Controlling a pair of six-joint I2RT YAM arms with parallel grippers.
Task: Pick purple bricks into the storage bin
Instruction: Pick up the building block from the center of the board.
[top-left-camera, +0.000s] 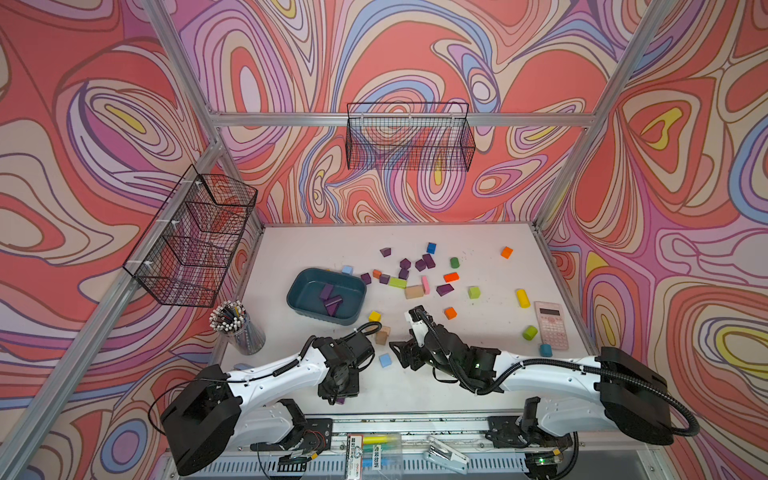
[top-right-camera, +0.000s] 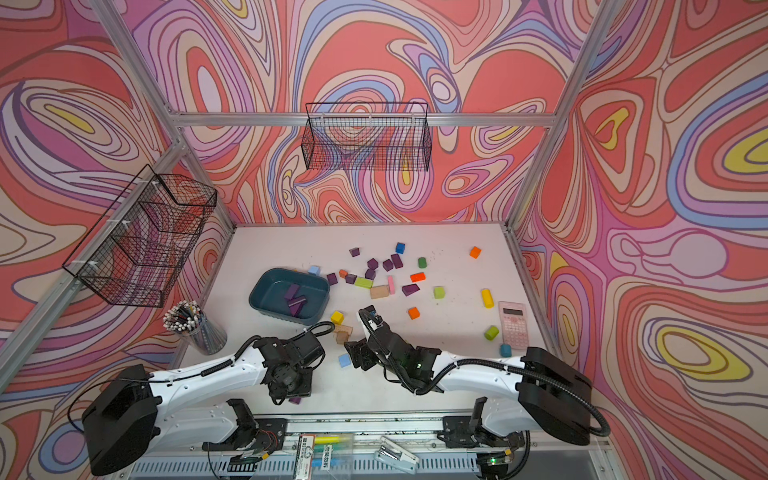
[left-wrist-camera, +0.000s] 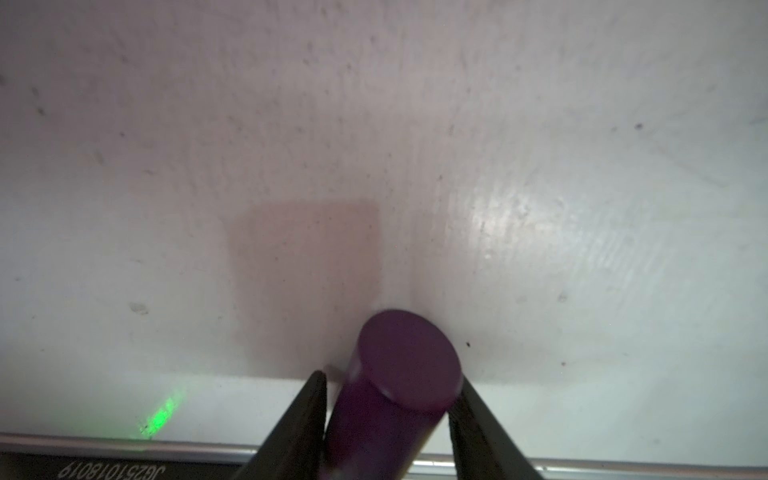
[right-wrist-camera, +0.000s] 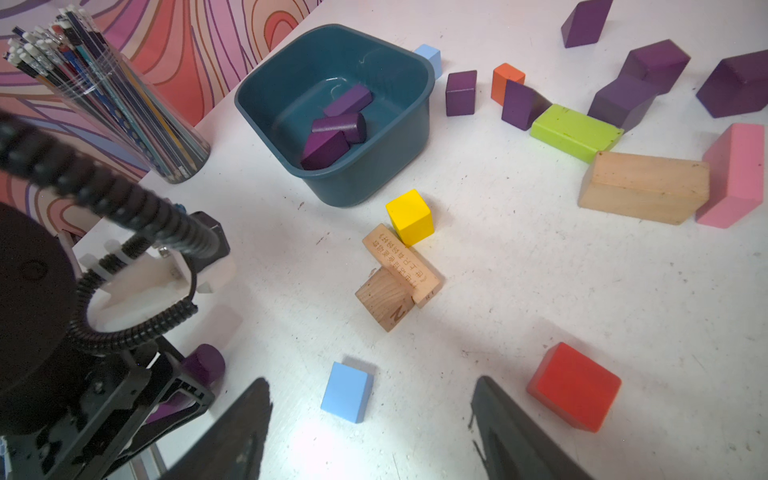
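Note:
My left gripper (left-wrist-camera: 390, 379) is closing on a purple brick (left-wrist-camera: 407, 357), a short cylinder, at the table's near edge; both fingers are at its sides. In both top views only a sliver of this brick (top-left-camera: 340, 401) (top-right-camera: 295, 400) shows under the left gripper (top-left-camera: 337, 397). The teal storage bin (top-left-camera: 299, 282) (right-wrist-camera: 415, 104) holds three purple bricks (top-left-camera: 330, 297) (right-wrist-camera: 336, 133). Several more purple bricks (top-left-camera: 419, 264) (right-wrist-camera: 460, 93) lie scattered behind and right of the bin. My right gripper (right-wrist-camera: 372, 381) (top-left-camera: 401, 353) stands open over the table, empty, right of the left one.
A light blue block (right-wrist-camera: 347, 392) lies just ahead of the right fingers, a red block (right-wrist-camera: 575, 386) beside them. Wooden blocks (top-left-camera: 382, 335) and a yellow cube (top-left-camera: 374, 316) sit near the bin. A pencil cup (top-left-camera: 243, 332) stands left, a pink calculator (top-left-camera: 550, 324) right.

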